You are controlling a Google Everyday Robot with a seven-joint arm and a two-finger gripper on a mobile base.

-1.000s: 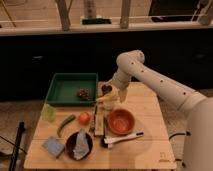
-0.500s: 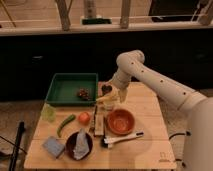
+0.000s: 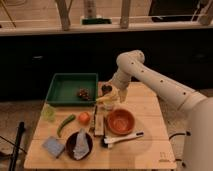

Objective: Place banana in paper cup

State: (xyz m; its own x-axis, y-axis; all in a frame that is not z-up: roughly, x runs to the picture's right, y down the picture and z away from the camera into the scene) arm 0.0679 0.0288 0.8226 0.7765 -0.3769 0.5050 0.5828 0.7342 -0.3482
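Note:
My gripper (image 3: 114,95) hangs at the end of the white arm over the middle of the wooden table, just right of the green tray. It is shut on the small yellow banana (image 3: 106,99), which sticks out to the left below the fingers. The white paper cup (image 3: 108,106) stands directly under the banana, partly hidden by it, just behind the orange bowl (image 3: 121,121). The banana's lower end is at the cup's rim; I cannot tell whether it is inside.
A small dark cup (image 3: 105,89) stands behind the gripper by the green tray (image 3: 70,89), which holds a dark fruit (image 3: 83,93). A pale green cup (image 3: 48,112), green vegetable (image 3: 65,124), orange fruit (image 3: 84,118), dark bowl with cloth (image 3: 79,145), blue sponge (image 3: 52,146) and brush (image 3: 121,139) lie in front.

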